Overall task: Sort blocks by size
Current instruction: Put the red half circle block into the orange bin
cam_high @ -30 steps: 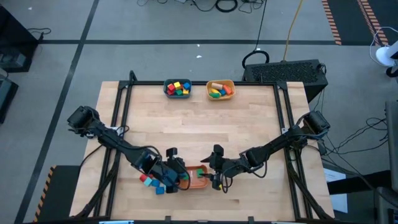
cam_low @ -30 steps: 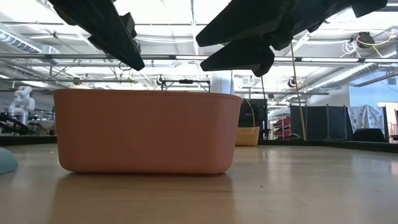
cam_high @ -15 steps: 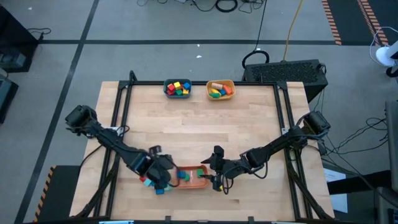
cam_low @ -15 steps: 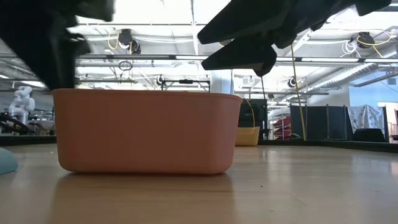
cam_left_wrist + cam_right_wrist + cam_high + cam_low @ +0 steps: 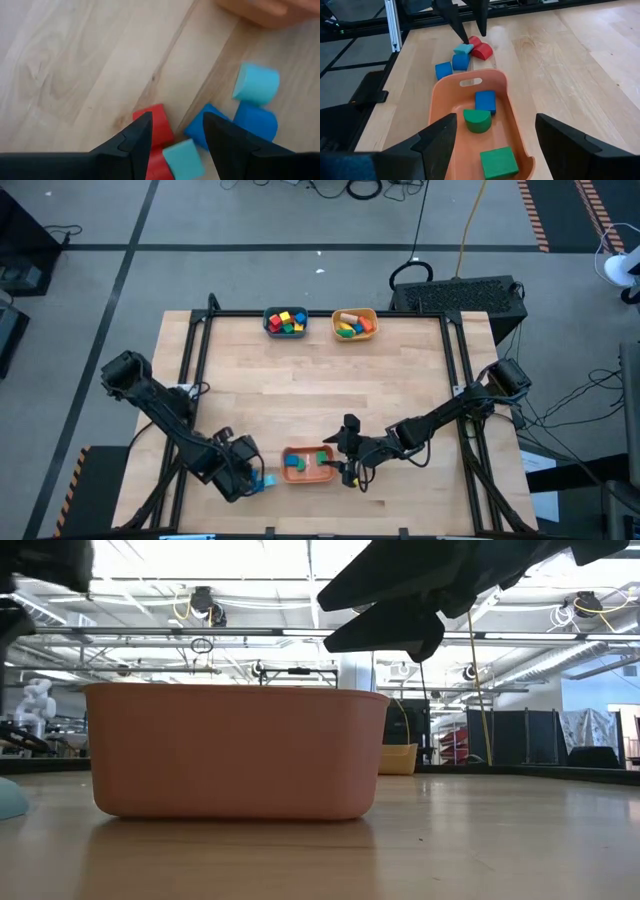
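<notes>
Loose blocks lie on the table left of the orange bowl [image 5: 308, 464]: two red ones [image 5: 156, 129], a light-blue one [image 5: 182, 157], two blue ones [image 5: 256, 121] and a light-blue cylinder [image 5: 256, 84]. My left gripper [image 5: 175, 120] hovers open over them, pointing steeply down, with the red blocks showing between its fingertips. The bowl holds a blue block [image 5: 485, 101], a green half-round [image 5: 477, 121] and a green cube [image 5: 499, 162]. My right gripper [image 5: 495, 150] stands open above the bowl's right end [image 5: 372, 710], one finger on each side.
At the table's far edge stand a teal bowl [image 5: 285, 322] and a yellow bowl [image 5: 354, 324], each with several blocks in it. Bare wood lies between them and the orange bowl. The loose blocks sit near the table's front edge.
My left gripper has swung from above the orange bowl's left end toward the table's left and near edges. It has sunk a little, rolled about its own line, and tipped to point more steeply down over the loose blocks.
</notes>
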You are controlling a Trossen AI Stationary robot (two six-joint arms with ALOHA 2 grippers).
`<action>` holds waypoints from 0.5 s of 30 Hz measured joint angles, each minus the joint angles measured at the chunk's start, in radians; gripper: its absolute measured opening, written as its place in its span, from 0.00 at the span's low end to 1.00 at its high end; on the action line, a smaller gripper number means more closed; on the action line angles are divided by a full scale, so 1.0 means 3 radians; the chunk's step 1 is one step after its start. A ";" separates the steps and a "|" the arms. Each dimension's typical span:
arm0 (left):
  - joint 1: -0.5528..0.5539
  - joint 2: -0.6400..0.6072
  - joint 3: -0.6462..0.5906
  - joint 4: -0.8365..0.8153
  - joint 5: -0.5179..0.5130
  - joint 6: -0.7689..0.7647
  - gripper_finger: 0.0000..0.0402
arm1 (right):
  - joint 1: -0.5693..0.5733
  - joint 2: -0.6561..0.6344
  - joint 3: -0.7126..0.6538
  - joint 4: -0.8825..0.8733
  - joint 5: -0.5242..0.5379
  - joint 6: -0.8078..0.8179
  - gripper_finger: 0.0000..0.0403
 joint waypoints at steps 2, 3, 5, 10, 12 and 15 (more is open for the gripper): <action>-0.0036 0.0001 -0.0026 0.0012 0.0000 0.0001 0.44 | 0.0000 0.0000 0.0000 0.0001 0.0000 -0.0016 0.64; -0.0052 0.0001 -0.0039 0.0016 0.0000 -0.0011 0.44 | 0.0000 0.0000 0.0000 0.0001 0.0000 -0.0025 0.64; -0.0059 0.0001 -0.0088 0.0015 -0.0002 -0.0148 0.44 | -0.0002 0.0000 0.0000 0.0002 0.0000 -0.0026 0.64; -0.0059 0.0001 -0.0277 -0.0002 0.0008 -0.0556 0.45 | -0.0006 0.0000 -0.0001 0.0001 -0.0001 -0.0075 0.64; -0.0059 0.0001 -0.0337 0.0004 0.0011 -0.0695 0.47 | -0.0006 0.0000 0.0000 0.0001 -0.0001 -0.0087 0.64; -0.0059 0.0001 -0.0397 0.0031 0.0028 -0.0776 0.53 | -0.0005 0.0000 0.0000 0.0001 -0.0001 -0.0087 0.64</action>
